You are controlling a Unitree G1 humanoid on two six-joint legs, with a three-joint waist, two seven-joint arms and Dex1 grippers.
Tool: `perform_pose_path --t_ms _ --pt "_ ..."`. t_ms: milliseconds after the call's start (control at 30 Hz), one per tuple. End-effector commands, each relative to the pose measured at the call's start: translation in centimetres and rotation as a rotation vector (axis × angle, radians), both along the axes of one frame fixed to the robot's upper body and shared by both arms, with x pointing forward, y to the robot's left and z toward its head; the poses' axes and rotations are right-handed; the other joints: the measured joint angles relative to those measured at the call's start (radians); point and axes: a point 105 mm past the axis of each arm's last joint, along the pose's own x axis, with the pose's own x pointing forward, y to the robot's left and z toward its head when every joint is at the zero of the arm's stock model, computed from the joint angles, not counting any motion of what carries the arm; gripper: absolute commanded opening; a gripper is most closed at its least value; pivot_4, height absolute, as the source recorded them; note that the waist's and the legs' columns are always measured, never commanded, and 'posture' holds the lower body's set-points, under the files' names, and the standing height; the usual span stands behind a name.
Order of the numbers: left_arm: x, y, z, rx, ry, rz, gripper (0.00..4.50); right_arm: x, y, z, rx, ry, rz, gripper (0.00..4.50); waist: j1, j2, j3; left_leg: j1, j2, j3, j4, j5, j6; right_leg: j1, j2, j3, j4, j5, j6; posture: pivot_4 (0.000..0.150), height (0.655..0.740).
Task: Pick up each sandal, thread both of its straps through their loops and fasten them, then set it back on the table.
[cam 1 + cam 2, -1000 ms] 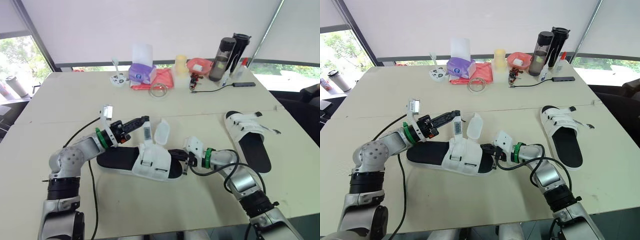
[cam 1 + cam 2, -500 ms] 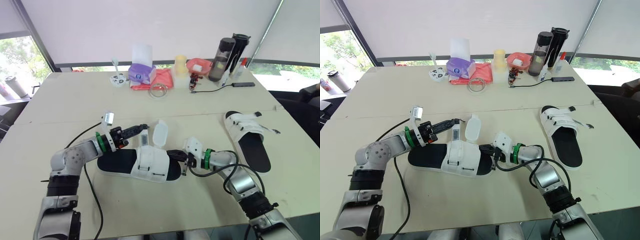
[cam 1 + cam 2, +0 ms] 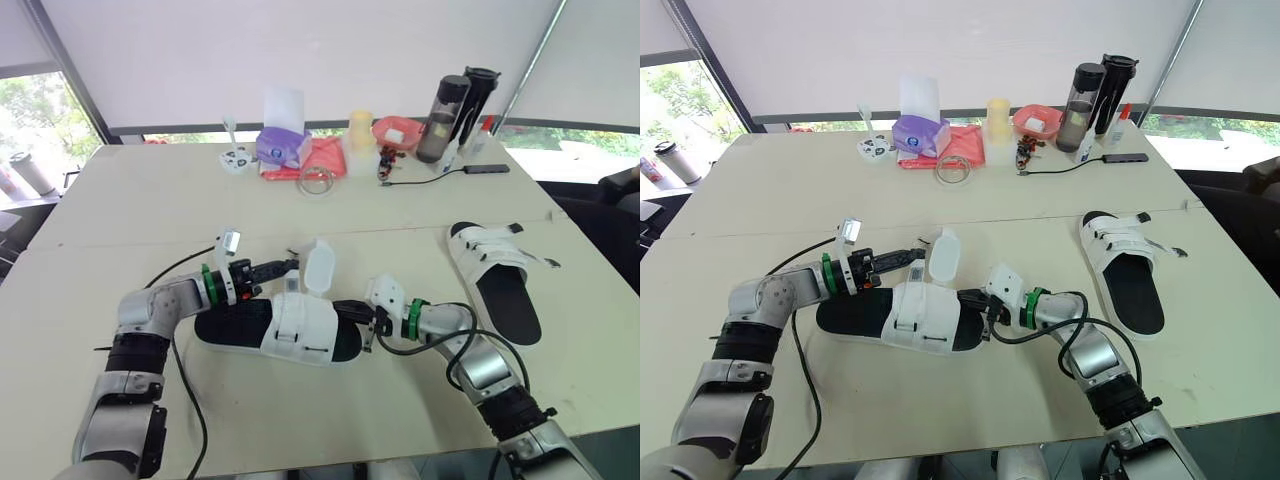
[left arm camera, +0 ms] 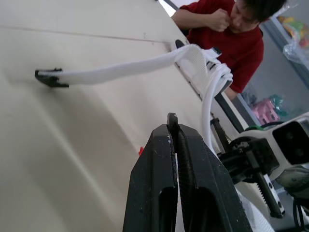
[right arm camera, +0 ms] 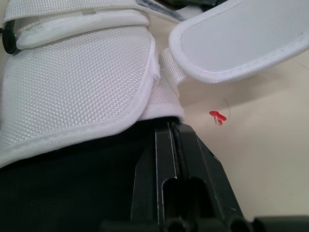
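Observation:
The near sandal (image 3: pixel 285 328), white upper on a black sole, lies flat mid-table. Its narrow strap (image 3: pixel 291 283) is free of my left gripper (image 3: pixel 289 266), which is shut and empty just above the upper. A wide white flap (image 3: pixel 318 268) stands upright beside it, unfastened. My right gripper (image 3: pixel 354 313) is shut on the sole's edge at the sandal's right end; in the right wrist view its fingertips (image 5: pixel 172 131) press against the black sole under the white upper (image 5: pixel 77 87). A second sandal (image 3: pixel 498 272) lies to the right, apart from both grippers.
Along the far edge stand a purple tissue box (image 3: pixel 284 145), a red cloth, a yellow cup (image 3: pixel 361 133), a pink bowl (image 3: pixel 398 130), two dark bottles (image 3: pixel 443 118) and a black cable (image 3: pixel 430 176). A person in a red shirt (image 4: pixel 227 34) sits beyond the table.
My left gripper has come down and toward the sandal. The sandal, tilted up a second ago, now lies flat. The right gripper has stayed at the sole's end.

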Motion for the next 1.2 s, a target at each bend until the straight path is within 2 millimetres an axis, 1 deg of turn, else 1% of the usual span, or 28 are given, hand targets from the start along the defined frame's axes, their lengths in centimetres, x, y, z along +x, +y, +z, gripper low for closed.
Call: perform_pose_path --t_ms 33,200,267,400,433,500,633,700,733,800,833,867,933,967,1067,1100,1200 --pt "-0.5 0.0 -1.4 0.050 0.032 -0.011 0.05 -0.7 -1.1 -3.8 -0.102 0.130 -0.044 0.00 0.001 0.000 0.000 0.000 0.000 0.000 0.000 0.000 0.000 0.000 0.000 0.000 0.000 0.000 0.000 0.150 0.7400" --pt "-1.1 -0.3 -4.0 0.086 0.101 -0.013 0.05 -0.6 -0.9 -3.6 -0.102 0.127 -0.040 0.00 0.001 0.001 -0.001 0.003 0.000 0.000 -0.001 0.000 0.000 0.002 0.000 0.000 -0.001 0.000 0.000 0.150 0.7400" --pt "-1.0 -0.3 -4.4 0.087 0.114 -0.005 0.05 -0.6 -0.9 -3.7 -0.102 0.127 -0.039 0.00 0.001 0.003 -0.002 0.005 0.000 0.000 -0.001 0.000 0.000 0.002 -0.001 0.000 -0.001 -0.001 0.001 0.150 0.7400" --pt "-1.0 -0.2 -4.6 0.085 0.119 -0.005 0.05 -0.6 -0.9 -3.7 -0.102 0.128 -0.040 0.00 0.001 0.006 -0.006 0.006 0.000 0.000 -0.001 -0.001 0.000 0.004 -0.001 0.000 -0.002 -0.001 0.002 0.150 0.7400" --pt "-1.0 -0.2 -4.6 0.085 0.118 -0.006 0.32 -0.6 -0.9 -3.7 -0.102 0.129 -0.041 0.00 0.001 0.006 -0.006 0.006 0.000 0.000 -0.001 -0.001 0.000 0.004 -0.001 0.000 -0.002 -0.001 0.002 0.150 0.7400" --pt "-1.0 -0.1 -4.5 0.082 0.118 -0.007 1.08 -0.7 -0.9 -3.8 -0.103 0.131 -0.042 0.00 0.001 0.007 -0.007 0.006 0.000 0.000 -0.001 -0.001 0.000 0.004 -0.001 0.000 -0.002 -0.001 0.002 0.150 0.7400" --pt "-1.1 0.3 -3.5 0.065 0.096 -0.013 3.00 -0.7 -0.9 -3.8 -0.102 0.132 -0.045 0.00 -0.001 0.007 -0.007 0.006 0.000 0.000 -0.001 -0.001 0.000 0.004 -0.001 0.000 -0.002 -0.002 0.002 0.150 0.7400" --pt "-1.1 0.7 -3.0 0.071 0.077 -0.007 4.05 -0.7 -0.9 -3.8 -0.101 0.132 -0.046 0.00 -0.002 0.007 -0.007 0.006 0.000 0.000 -0.001 -0.001 0.000 0.004 -0.001 0.000 -0.001 -0.002 0.002 0.150 0.7400" --pt "-1.2 1.0 -2.5 0.074 0.061 -0.007 4.46 -0.7 -0.9 -3.8 -0.100 0.132 -0.046 0.00 -0.003 0.007 -0.007 0.006 0.000 0.000 -0.001 -0.001 0.000 0.004 -0.001 0.000 -0.001 -0.002 0.002 0.150 0.7400" --pt "-1.3 1.7 -1.9 0.084 0.034 0.002 4.46 -0.7 -0.9 -3.8 -0.100 0.132 -0.045 0.00 -0.004 0.007 -0.007 0.006 0.000 0.000 -0.002 -0.001 0.000 0.004 -0.001 0.000 -0.001 -0.001 0.001 0.150 0.7400" --pt "-1.3 2.4 -1.2 0.089 0.006 0.023 4.46 -0.7 -0.9 -3.8 -0.099 0.132 -0.045 0.00 -0.004 0.007 -0.007 0.006 0.000 0.000 -0.002 -0.001 0.000 0.004 -0.001 0.000 -0.001 -0.001 0.001 0.150 0.7400" --pt "-1.3 3.3 0.0 0.103 -0.043 0.053 4.46 -0.7 -0.9 -3.8 -0.099 0.131 -0.045 0.00 -0.006 0.006 -0.006 0.006 0.000 0.000 -0.002 -0.001 0.000 0.004 -0.001 0.000 -0.001 -0.002 0.001 0.150 0.7400" --pt "-1.6 4.4 1.6 0.134 -0.112 0.080 4.46 -0.7 -1.0 -3.8 -0.099 0.129 -0.046 0.00 -0.006 0.005 -0.005 0.005 0.000 0.000 -0.003 -0.001 0.000 0.003 -0.001 0.000 -0.001 -0.002 0.001 0.150 0.7400" --pt "-1.9 4.6 2.3 0.172 -0.163 0.085 4.46 -0.7 -1.0 -3.8 -0.099 0.128 -0.047 0.00 -0.005 0.005 -0.005 0.004 0.000 0.000 -0.003 -0.001 0.000 0.002 -0.001 0.000 -0.001 -0.002 0.001 0.150 0.7400" --pt "-2.4 4.9 3.3 0.230 -0.239 0.107 4.46 -0.7 -1.1 -3.8 -0.099 0.127 -0.048 0.00 0.000 0.005 -0.004 0.004 0.000 0.000 -0.004 -0.001 -0.001 0.000 -0.001 0.000 -0.002 -0.002 0.001 0.150 0.7400" --pt "-2.4 5.0 3.6 0.239 -0.249 0.122 4.46 -0.7 -1.1 -3.8 -0.098 0.126 -0.049 0.00 0.000 0.005 -0.004 0.004 0.000 0.000 -0.003 -0.001 -0.001 0.001 -0.001 0.000 -0.002 -0.002 0.001 0.150 0.7400" --pt "-1.8 4.6 5.8 0.265 -0.366 0.187 4.46 -0.5 -0.8 -3.8 -0.095 0.124 -0.047 0.00 0.000 0.005 -0.004 0.003 0.000 0.000 -0.003 -0.001 -0.001 0.003 -0.001 0.001 -0.002 -0.002 0.001 0.150 0.7400"
